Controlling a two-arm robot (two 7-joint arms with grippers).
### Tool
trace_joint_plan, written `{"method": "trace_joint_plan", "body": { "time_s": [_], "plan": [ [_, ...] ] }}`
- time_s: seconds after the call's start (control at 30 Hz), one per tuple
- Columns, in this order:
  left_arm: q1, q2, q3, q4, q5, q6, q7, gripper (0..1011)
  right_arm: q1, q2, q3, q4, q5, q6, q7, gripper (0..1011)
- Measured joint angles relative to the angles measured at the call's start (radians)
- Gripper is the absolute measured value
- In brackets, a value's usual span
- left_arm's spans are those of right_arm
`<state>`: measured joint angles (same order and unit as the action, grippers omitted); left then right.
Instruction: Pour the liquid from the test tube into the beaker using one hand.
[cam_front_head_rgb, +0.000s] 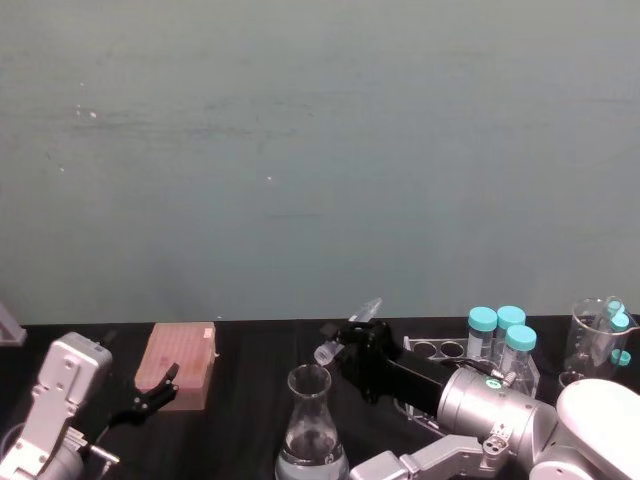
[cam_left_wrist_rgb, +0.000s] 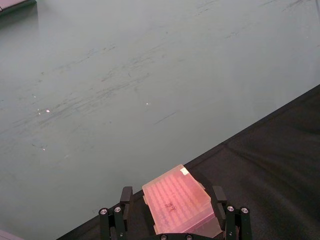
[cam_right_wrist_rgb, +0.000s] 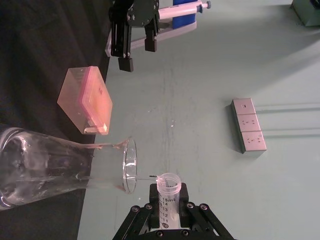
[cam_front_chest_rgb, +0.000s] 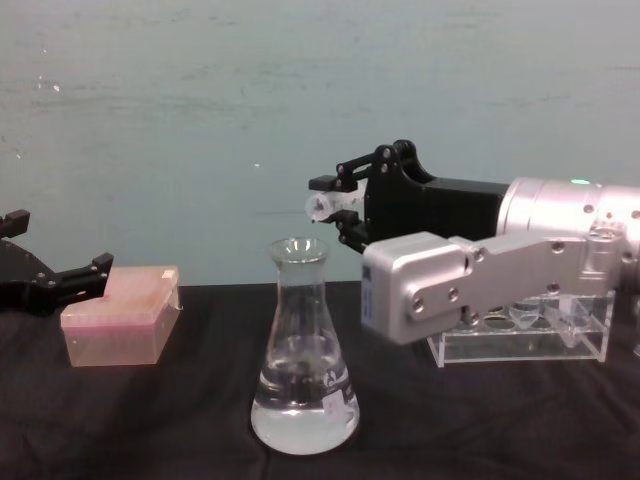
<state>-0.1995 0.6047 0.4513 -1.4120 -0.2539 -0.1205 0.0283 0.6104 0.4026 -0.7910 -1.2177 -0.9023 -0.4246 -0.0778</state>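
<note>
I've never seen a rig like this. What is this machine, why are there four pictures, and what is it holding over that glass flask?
It is a robot with two arms, each ending in two black fingers that pinch things. The four pictures show one moment, seen by cameras on its head, its chest and each wrist.

The right gripper is shut on the test tube. The tube is tipped on its side, with its open mouth just above the rim of the beaker, a cone-shaped glass flask. Clear liquid lies at the flask's bottom.

The left gripper is open and idle beside a pink box. A clear rack stands to the right on the black table.
</note>
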Motion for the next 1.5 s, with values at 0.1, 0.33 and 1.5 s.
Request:
{"method": "trace_joint_plan", "body": {
  "time_s": [0.1,0.33,1.5],
  "plan": [
    [0.0,0.0,0.0,0.0,0.0,0.0,0.0,1000,0.002,0.0,-0.004,0.0,-0.004,0.002,-0.003,205],
    [0.0,0.0,0.0,0.0,0.0,0.0,0.0,1000,0.012,-0.004,-0.016,0.008,-0.015,0.008,-0.01,204],
    [0.0,0.0,0.0,0.0,0.0,0.0,0.0,1000,0.065,-0.012,-0.072,0.069,-0.093,0.017,-0.095,205]
  ]
}}
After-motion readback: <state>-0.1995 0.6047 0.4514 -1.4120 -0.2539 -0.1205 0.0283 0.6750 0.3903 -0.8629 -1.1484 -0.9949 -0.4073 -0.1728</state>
